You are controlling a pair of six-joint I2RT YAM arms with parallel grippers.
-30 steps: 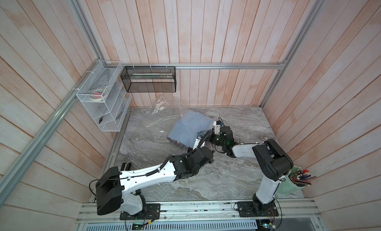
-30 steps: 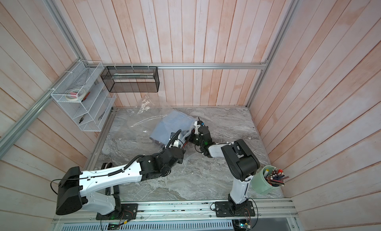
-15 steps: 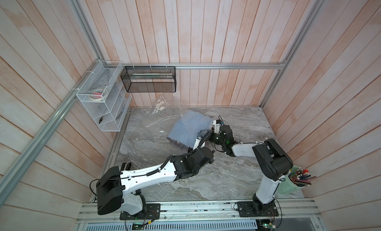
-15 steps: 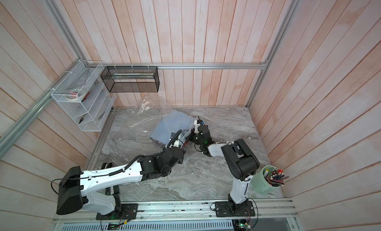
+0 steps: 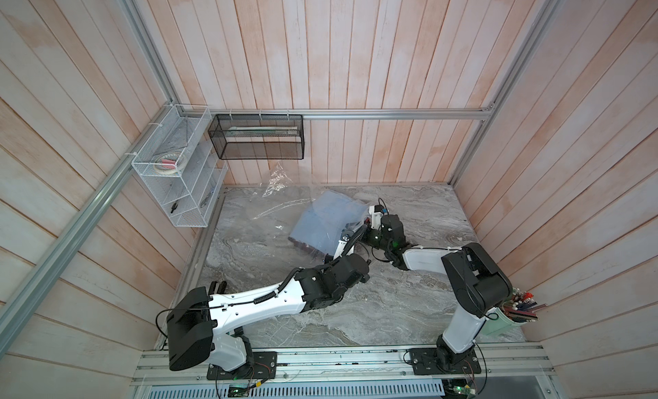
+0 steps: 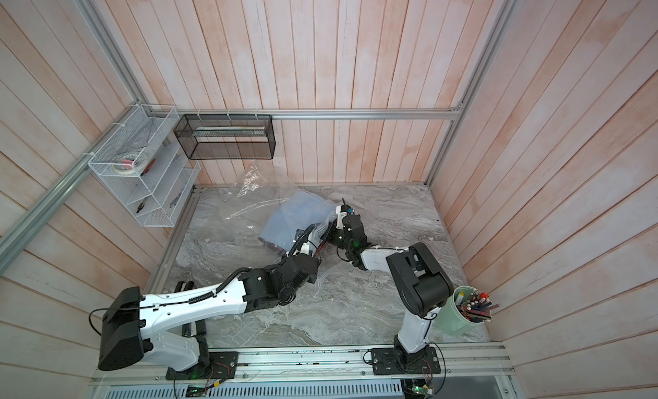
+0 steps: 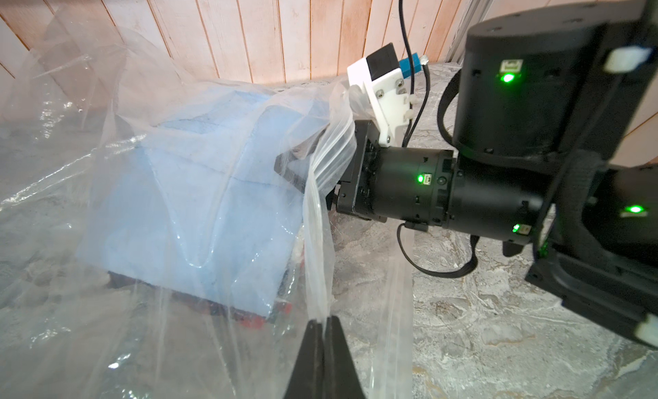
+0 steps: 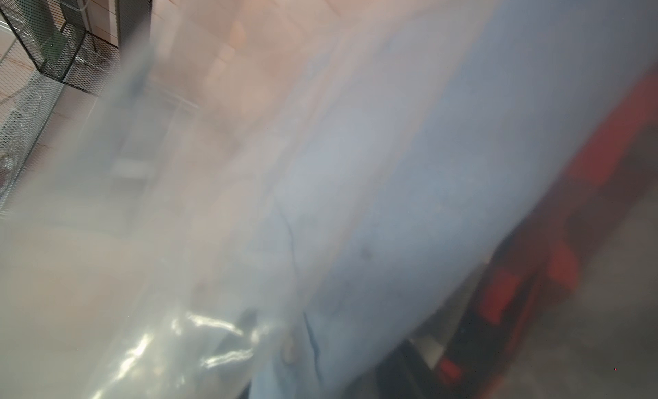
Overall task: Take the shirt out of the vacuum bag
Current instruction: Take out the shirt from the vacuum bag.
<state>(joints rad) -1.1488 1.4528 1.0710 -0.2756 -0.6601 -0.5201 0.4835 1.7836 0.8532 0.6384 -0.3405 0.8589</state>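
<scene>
While the left gripper [image 7: 324,321] pinches a fold of the vacuum bag [image 7: 89,105], apparently to hold its mouth up, the right gripper [image 7: 295,167] pokes in toward the folded blue shirt [image 7: 185,208] lying inside; plastic hides whether its jaws grip.

My bench [image 5: 391,308] has a grey marble top. A green cup [image 5: 496,326] of pencils [image 5: 523,306] stands at its front right corner. Above its rear left corner hang a black mesh basket [image 5: 256,139] and a white wire rack [image 5: 185,201], the rack holding a tape roll [image 5: 166,164].
</scene>
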